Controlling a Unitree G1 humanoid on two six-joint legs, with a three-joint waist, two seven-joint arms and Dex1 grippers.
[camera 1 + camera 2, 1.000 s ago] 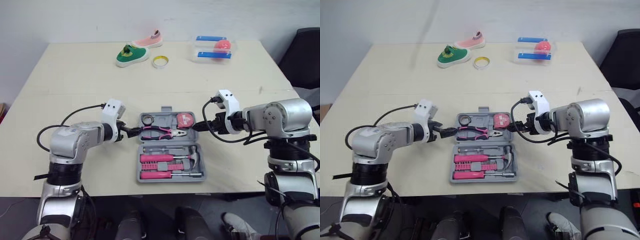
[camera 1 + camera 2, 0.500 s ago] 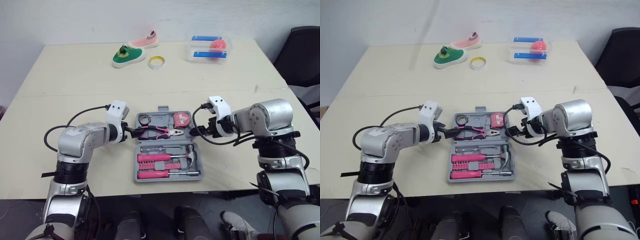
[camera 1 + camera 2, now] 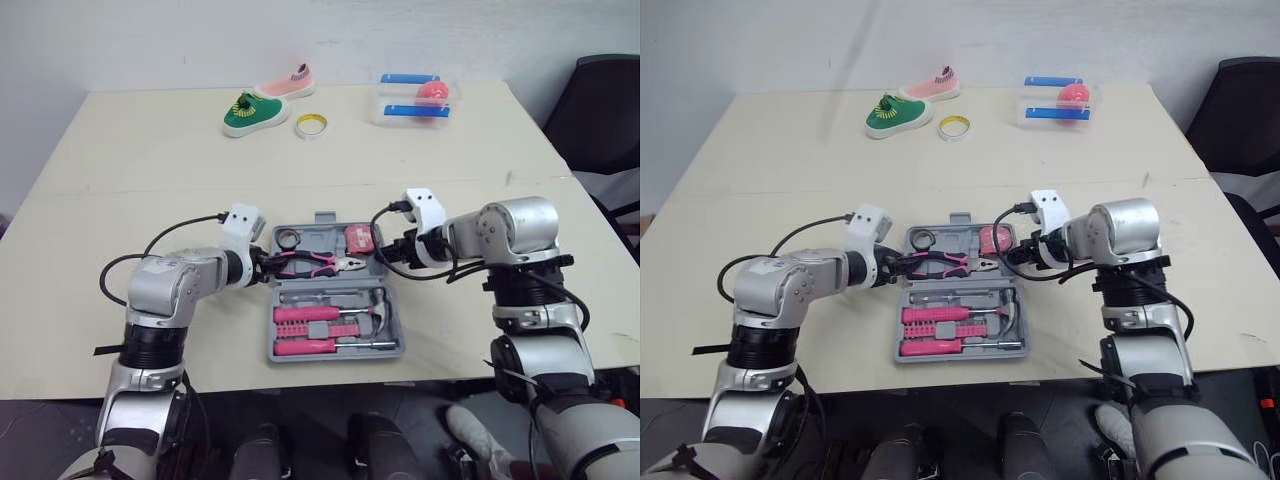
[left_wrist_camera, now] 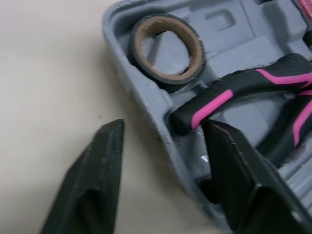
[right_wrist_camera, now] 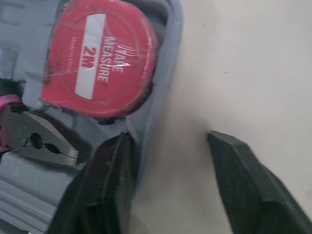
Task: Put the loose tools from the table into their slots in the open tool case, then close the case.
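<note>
The grey tool case [image 3: 336, 353] lies open on the table in front of me. Its far half holds a black tape roll [image 3: 292, 239], pink-handled pliers [image 3: 315, 264] and a red tape measure [image 3: 358, 238]. Its near half holds a hammer [image 3: 375, 313] and pink screwdrivers [image 3: 315, 330]. My left gripper [image 3: 266, 268] is at the far half's left wall [image 4: 146, 102], open, with one finger outside and one inside by the pliers handle [image 4: 234, 97]. My right gripper [image 3: 385, 257] is open astride the right wall [image 5: 168, 73], beside the tape measure [image 5: 102, 63].
At the table's far side lie a green shoe [image 3: 246, 110], a pink shoe [image 3: 284, 84], a yellow tape ring [image 3: 310, 125] and a clear box [image 3: 415, 98] with blue strips and a pink ball. A black chair [image 3: 600, 100] stands off the right edge.
The camera has shifted. Both grippers have closed in on the case's far half from either side, and the right one now overlaps the tape measure corner.
</note>
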